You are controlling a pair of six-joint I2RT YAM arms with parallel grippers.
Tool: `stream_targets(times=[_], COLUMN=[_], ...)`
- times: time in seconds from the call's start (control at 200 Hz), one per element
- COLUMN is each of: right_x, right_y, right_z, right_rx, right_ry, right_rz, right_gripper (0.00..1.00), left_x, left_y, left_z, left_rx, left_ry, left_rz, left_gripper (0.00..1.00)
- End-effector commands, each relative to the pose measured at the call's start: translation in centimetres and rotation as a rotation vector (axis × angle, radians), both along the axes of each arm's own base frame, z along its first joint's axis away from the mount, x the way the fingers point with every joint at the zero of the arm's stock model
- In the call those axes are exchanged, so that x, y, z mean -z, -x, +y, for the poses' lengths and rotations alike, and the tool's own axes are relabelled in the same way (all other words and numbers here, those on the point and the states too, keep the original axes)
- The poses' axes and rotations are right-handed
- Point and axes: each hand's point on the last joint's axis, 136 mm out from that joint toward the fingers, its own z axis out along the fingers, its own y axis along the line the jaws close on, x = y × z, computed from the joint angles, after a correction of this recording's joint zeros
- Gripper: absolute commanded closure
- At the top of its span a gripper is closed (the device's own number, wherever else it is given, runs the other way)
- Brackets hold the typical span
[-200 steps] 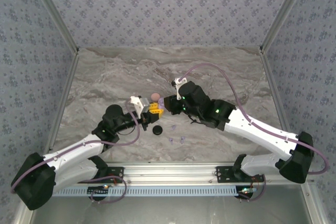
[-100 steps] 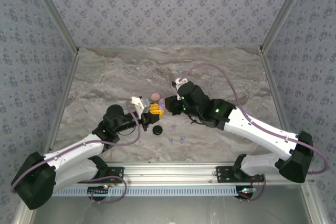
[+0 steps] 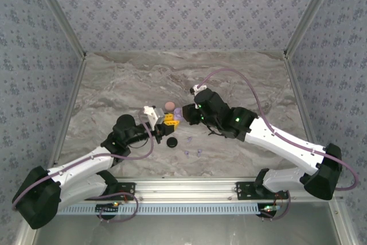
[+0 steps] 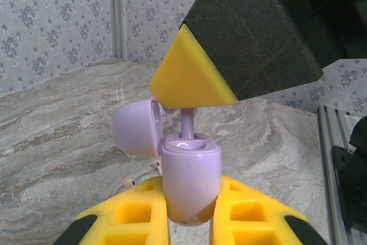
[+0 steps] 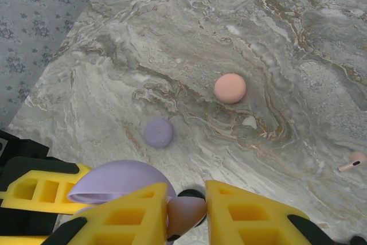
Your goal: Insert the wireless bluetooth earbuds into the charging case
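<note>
My left gripper (image 4: pixel 189 225) is squeezed tight on the purple charging case (image 4: pixel 191 167). The lid is flipped open, and the case is held up over the middle of the table. My right gripper (image 5: pixel 186 213) pinches one purple earbud (image 4: pixel 187 120), stem down, at the case's hole. I think this is the putting-in step. Next I should push gently straight down, then let go.

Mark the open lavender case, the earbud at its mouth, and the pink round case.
open lavender case (image 4: pixel 191 179), left wrist view, front of body.
earbud (image 4: pixel 187 122), left wrist view, its stem.
pink round case (image 5: pixel 230 88), right wrist view, top centre.
</note>
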Motion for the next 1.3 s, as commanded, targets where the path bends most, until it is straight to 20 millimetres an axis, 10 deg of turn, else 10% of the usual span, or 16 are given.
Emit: stream_targets(times=[0.0, 1.294], right_x=[0.0, 1.2], right_y=[-0.2, 0.7], right_z=[-0.8, 1.2], right_rx=[0.035, -0.021], right_ry=[0.031, -0.012], right_rz=[0.01, 0.102], right_gripper=[0.75, 0.74], left_x=[-2.6, -2.4], left_y=[0.2, -0.1], left_z=[-0.7, -1.1], left_rx=[0.028, 0.022], left_ry=[0.038, 0.037], left_rz=[-0.075, -0.071], left_gripper=[1.0, 1.0])
